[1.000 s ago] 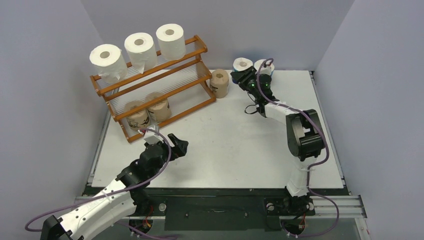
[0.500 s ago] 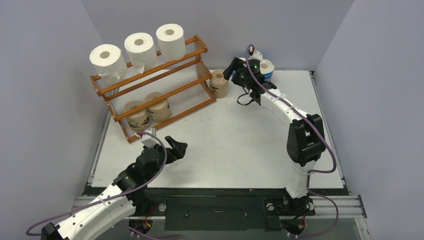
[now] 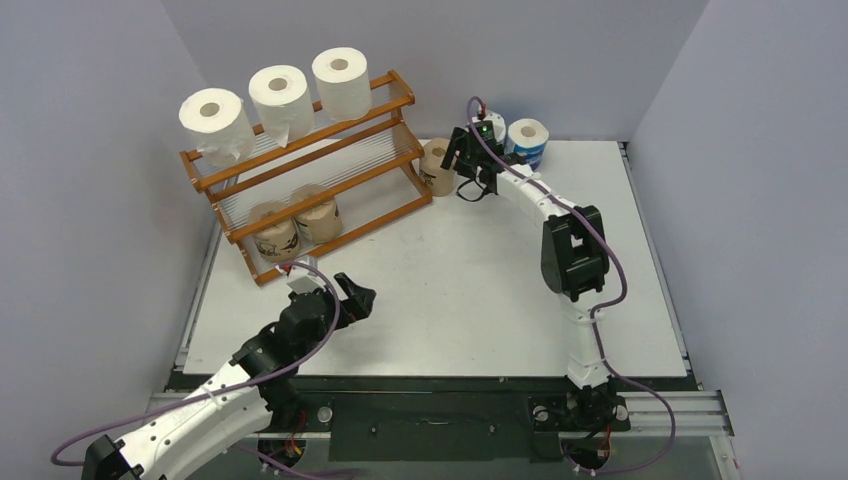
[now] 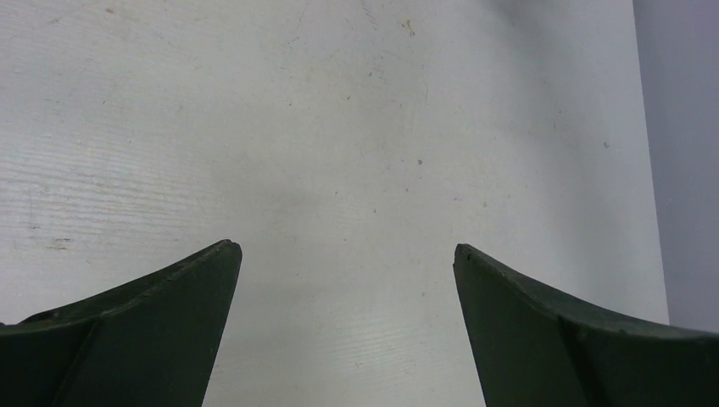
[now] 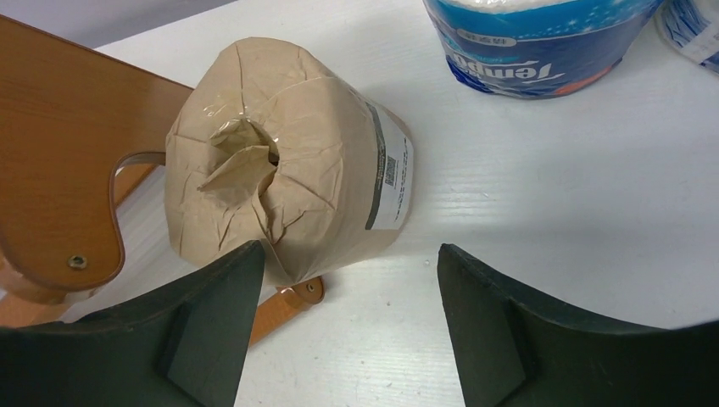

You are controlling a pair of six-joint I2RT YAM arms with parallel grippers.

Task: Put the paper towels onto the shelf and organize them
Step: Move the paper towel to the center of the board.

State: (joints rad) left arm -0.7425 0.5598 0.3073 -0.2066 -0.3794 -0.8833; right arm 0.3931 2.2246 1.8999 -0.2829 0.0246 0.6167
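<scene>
The wooden shelf (image 3: pixel 330 160) stands at the back left. Three white rolls (image 3: pixel 281 95) sit on its top tier and two brown rolls (image 3: pixel 295 222) on its bottom tier. A third brown roll (image 3: pixel 436 165) stands on the table by the shelf's right end. My right gripper (image 3: pixel 462 160) is open just right of it. In the right wrist view this roll (image 5: pixel 288 195) sits just ahead of the left finger, beside the shelf's side panel (image 5: pixel 59 170), with the gripper (image 5: pixel 349 250) empty. Two blue-and-white rolls (image 3: pixel 527 140) stand behind; one is partly hidden. My left gripper (image 3: pixel 358 295) is open and empty over bare table (image 4: pixel 348 248).
Grey walls close in the table on the left, back and right. A blue-and-white roll (image 5: pixel 534 38) stands close behind the brown roll in the right wrist view, with the second one (image 5: pixel 691 30) at the frame's corner. The white table (image 3: pixel 450 280) lies between the arms.
My right gripper has swung left from over the blue-and-white rolls to beside the brown roll by the shelf. The left arm has barely moved.
</scene>
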